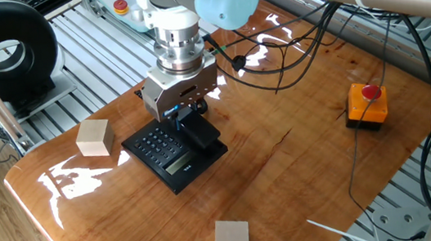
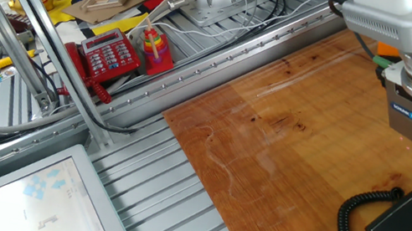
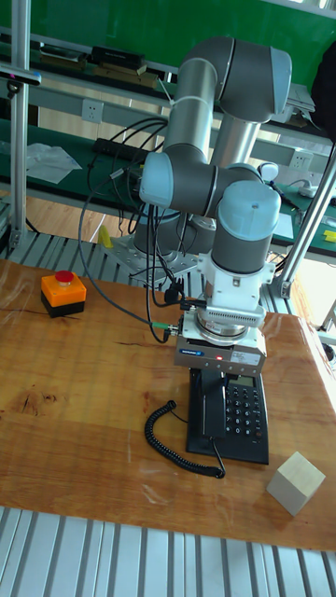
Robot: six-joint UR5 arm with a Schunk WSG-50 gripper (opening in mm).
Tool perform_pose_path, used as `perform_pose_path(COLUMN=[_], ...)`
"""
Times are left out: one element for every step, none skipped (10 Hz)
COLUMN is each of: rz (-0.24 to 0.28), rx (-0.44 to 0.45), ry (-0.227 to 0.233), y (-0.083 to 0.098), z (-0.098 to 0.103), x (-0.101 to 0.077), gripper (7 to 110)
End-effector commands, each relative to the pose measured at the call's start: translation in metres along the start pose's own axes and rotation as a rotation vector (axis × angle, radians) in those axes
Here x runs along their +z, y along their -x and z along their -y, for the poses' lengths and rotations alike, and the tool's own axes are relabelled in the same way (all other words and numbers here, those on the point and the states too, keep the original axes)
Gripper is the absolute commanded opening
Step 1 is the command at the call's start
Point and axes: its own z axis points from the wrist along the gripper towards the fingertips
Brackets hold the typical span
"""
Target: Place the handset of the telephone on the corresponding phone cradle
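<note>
Placement step, near the end by the look of it. End effector (image 1: 185,117) low over the phone base (image 1: 171,149), wrist vertical, right above the handset (image 1: 200,130). Handset lying along the phone cradle (image 3: 206,410), the strip beside the black keypad (image 3: 245,409); in the tall fixed view it looks seated and roughly parallel to the base edge, though full seating not confirmable from here. Finger state: cannot tell. Fingertips hidden behind the end effector body in all three views, so unclear whether clamped on the handset or already let go. Coiled cord (image 3: 166,431) looping onto the counter (image 1: 304,167) beside the base, slack, not snagged.

Next move, as judged: spread the fingers, then retract straight up. Worth avoiding any sideways drag, since that could tip the handset off the cradle. Wooden blocks (image 1: 94,138) and orange button box (image 1: 366,105) well apart, no interference.
</note>
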Motion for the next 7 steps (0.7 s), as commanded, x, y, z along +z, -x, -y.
perform_pose_path(rz=[0.0,-0.003,-0.003,-0.005,-0.005,0.004,0.009], rx=[-0.002,-0.004,-0.007,-0.004,0.004,0.018,0.017], ry=[0.015,0.014,0.016,0.022,0.037,0.055,0.066], y=[0.0005,-0.0003,-0.0002,-0.0005,0.0001,0.0032,0.0045], z=[-0.003,-0.0029,-0.0029,-0.0036,-0.0063,-0.0091,-0.0116], x=[-0.0008,-0.0008,-0.0007,-0.0006,-0.0009,-0.0015,-0.0018], gripper=[7,7,7,22,22,22,22])
